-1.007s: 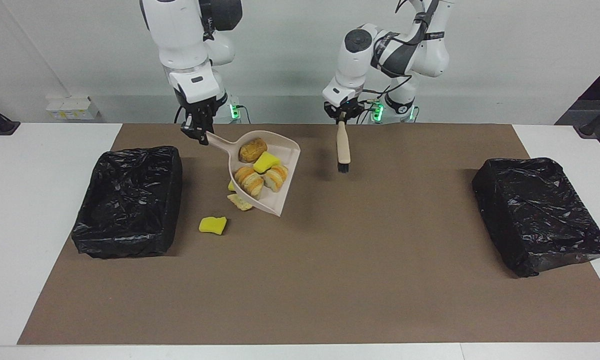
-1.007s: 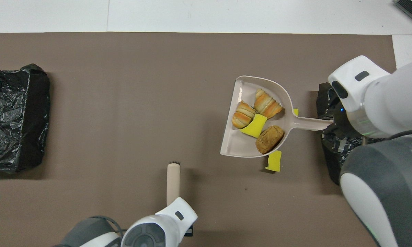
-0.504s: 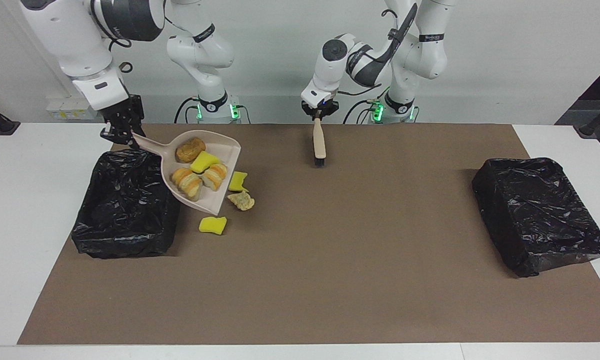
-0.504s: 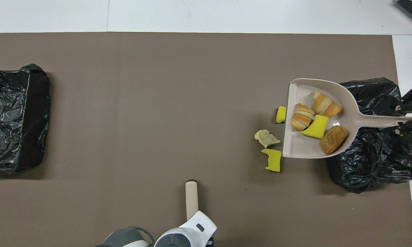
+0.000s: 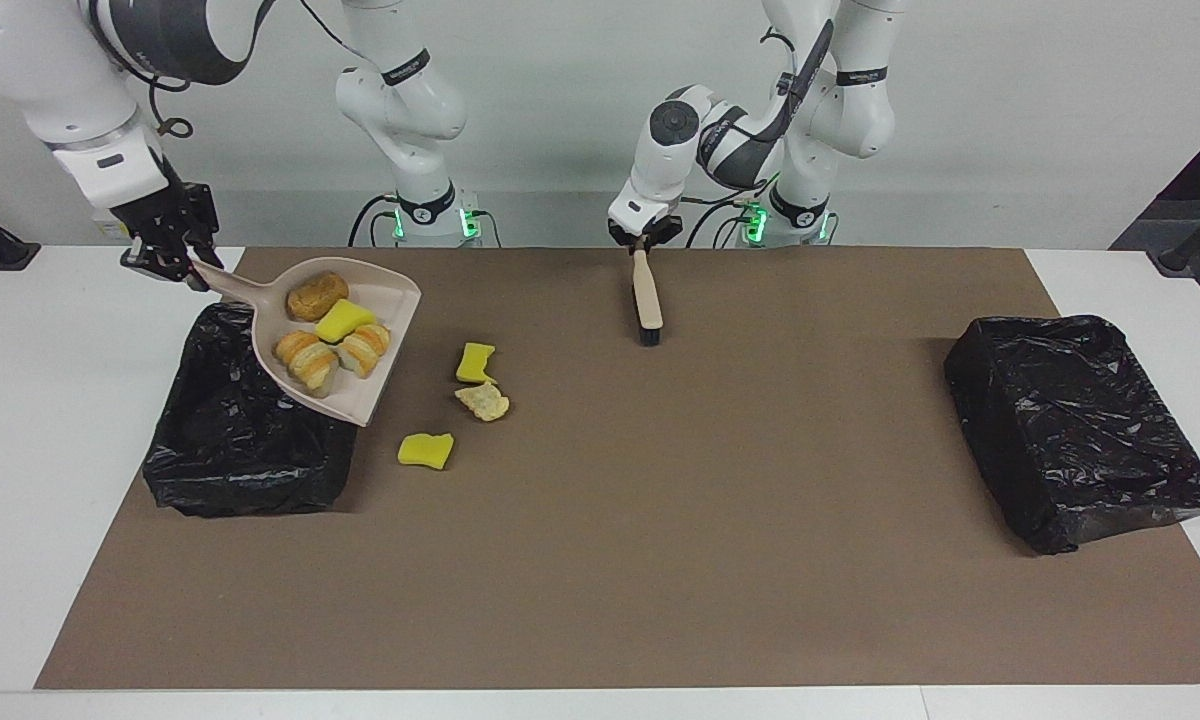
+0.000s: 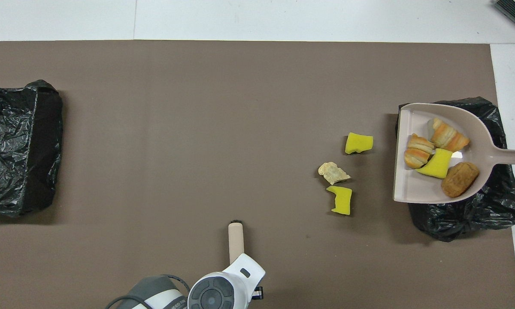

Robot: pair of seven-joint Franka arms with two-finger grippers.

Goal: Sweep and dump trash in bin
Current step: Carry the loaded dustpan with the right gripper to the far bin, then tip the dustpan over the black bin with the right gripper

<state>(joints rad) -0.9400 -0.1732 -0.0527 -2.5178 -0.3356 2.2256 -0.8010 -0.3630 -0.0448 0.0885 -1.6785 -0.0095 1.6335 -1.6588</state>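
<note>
A brown mat [image 5: 660, 560] covers the white table [image 5: 50, 420]. On it sit two black-lined bins [image 5: 250, 420] [image 5: 1075, 425]. Three scraps [image 5: 477, 362] [image 5: 483, 401] [image 5: 426, 450] lie beside the bin at the right arm's end.

You find nothing here that you can read. Small light lettering runs along the bands on both robot arms [image 5: 405, 66], but it is too small for you to make out.
</note>
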